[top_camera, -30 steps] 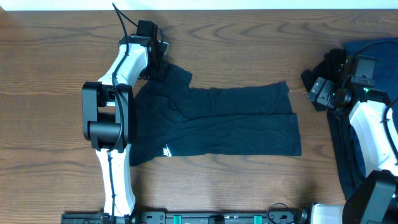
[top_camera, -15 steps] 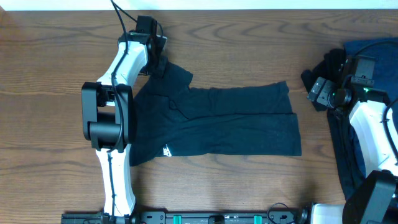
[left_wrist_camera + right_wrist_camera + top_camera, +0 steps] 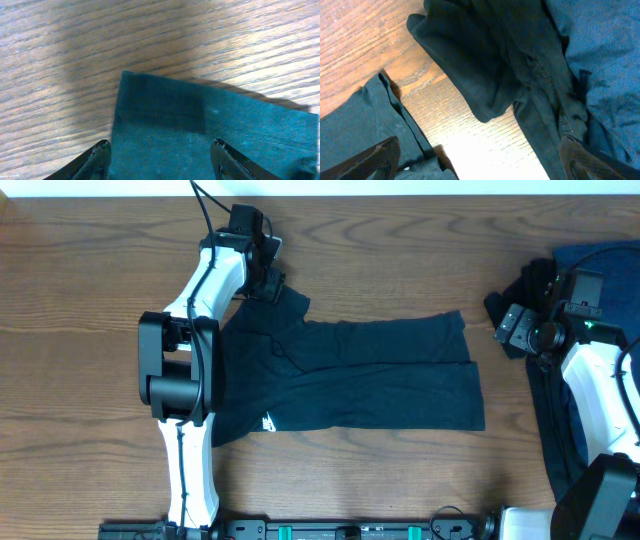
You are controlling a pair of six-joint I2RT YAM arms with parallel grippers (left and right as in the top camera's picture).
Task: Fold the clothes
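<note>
A black T-shirt (image 3: pixel 350 375) lies spread flat mid-table, folded lengthwise, its white logo (image 3: pixel 268 421) near the front left. My left gripper (image 3: pixel 270 275) hovers at the shirt's far-left sleeve corner. In the left wrist view the gripper (image 3: pixel 160 150) is open, the flat sleeve (image 3: pixel 200 130) lying on the wood beneath the jaws, not pinched. My right gripper (image 3: pixel 510 328) waits at the right, between the shirt's hem and a pile. In the right wrist view it (image 3: pixel 480 160) is open over bare wood, with the hem (image 3: pixel 355 135) on the left.
More clothes are heaped at the right edge: a crumpled black garment (image 3: pixel 470 65) and a navy one (image 3: pixel 605 60), also in the overhead view as a dark pile (image 3: pixel 600 260). The wooden table (image 3: pixel 400 250) is bare behind the shirt.
The left gripper's jaws have spread apart and it has shifted slightly right and back along the sleeve corner, which now lies released. The right arm has not moved.
</note>
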